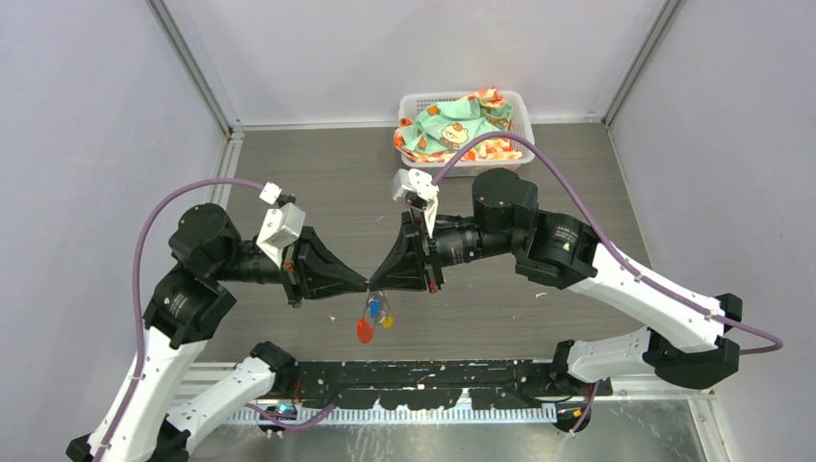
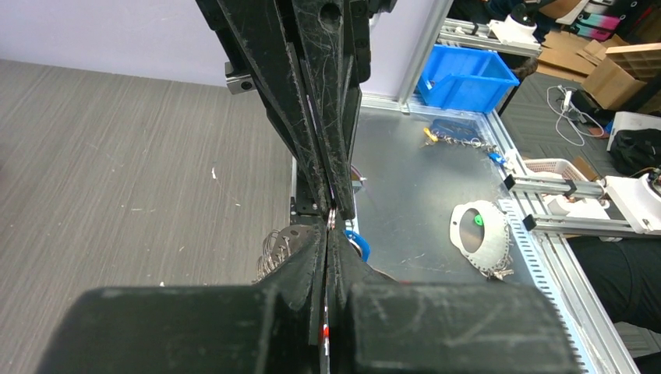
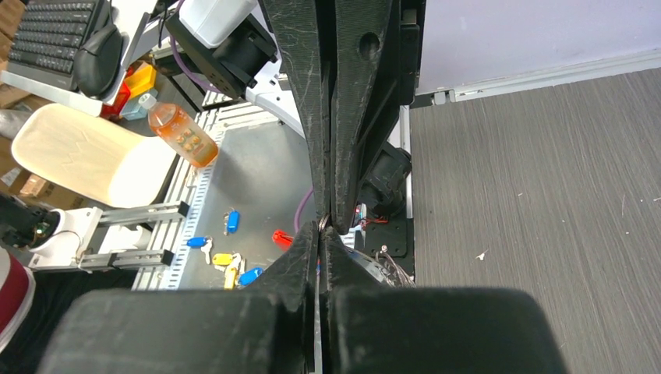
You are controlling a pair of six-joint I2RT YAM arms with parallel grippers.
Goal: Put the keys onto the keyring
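Note:
My left gripper and right gripper meet tip to tip above the table, both shut on the thin metal keyring. Under them hang its red tag, the key with the yellow tag and the key with the blue tag. In the left wrist view the chain-like bunch shows left of my shut left gripper and the blue tag to its right. In the right wrist view the ring sits at the tip of my shut right gripper. The keys are threaded on the ring.
A white basket with patterned cloth stands at the back of the table. Several loose keys with blue and yellow tags lie on the metal plate beyond the near edge. A blue bin and a round metal plate sit there too.

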